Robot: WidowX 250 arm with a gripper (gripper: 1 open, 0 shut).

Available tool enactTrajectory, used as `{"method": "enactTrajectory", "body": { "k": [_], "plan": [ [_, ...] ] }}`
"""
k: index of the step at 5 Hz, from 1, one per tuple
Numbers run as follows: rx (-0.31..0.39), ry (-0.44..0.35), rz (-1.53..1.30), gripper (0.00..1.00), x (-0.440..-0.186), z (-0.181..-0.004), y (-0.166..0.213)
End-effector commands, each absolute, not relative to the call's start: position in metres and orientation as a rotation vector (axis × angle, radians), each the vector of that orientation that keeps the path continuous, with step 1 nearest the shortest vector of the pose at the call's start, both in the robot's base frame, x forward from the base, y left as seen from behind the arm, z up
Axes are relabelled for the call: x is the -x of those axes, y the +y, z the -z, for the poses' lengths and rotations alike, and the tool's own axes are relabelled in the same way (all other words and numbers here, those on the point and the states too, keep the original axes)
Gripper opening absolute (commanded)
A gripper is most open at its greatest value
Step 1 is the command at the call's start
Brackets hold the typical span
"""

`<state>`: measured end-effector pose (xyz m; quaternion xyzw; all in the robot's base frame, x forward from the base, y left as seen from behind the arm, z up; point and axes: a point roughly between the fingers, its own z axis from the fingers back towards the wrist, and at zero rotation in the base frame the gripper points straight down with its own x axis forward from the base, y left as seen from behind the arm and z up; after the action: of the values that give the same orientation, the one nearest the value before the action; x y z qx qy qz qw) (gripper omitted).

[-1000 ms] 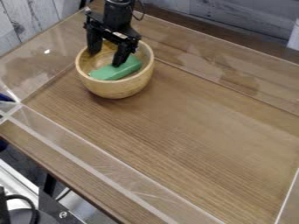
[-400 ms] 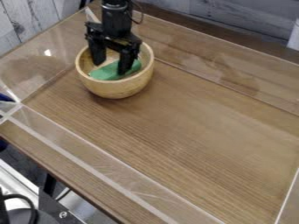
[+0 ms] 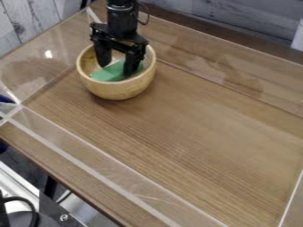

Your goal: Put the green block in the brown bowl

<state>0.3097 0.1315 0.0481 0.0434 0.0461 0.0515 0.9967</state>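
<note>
In bowl point(image 3: 116, 90) — green block point(image 3: 109, 73); partly hidden

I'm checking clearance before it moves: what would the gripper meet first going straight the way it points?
Probably the green block, lying in the bowl beneath the open gripper; depth is unclear, so the bowl's inside might come first.

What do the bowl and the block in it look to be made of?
The bowl looks like wood, light brown with a smooth, slightly satiny finish; its even tan tone and thick rim suggest that, though the grain is too small to make out. The green block could be painted wood or plastic: its color is uniform and it shows no clear shine, so the picture leaves it open.
</note>
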Motion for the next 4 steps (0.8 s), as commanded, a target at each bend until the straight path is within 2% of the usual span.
{"method": "enactTrajectory", "body": {
  "k": [1,2,3,4],
  "plan": [
    [-0.083,0.001,-0.084,1.00,-0.319,-0.086,0.132],
    [-0.056,-0.035,-0.063,1.00,-0.321,-0.110,0.132],
    [-0.045,-0.069,-0.050,1.00,-0.330,-0.149,0.111],
    [-0.031,-0.064,-0.057,1.00,-0.342,-0.165,0.103]
  ]
}}
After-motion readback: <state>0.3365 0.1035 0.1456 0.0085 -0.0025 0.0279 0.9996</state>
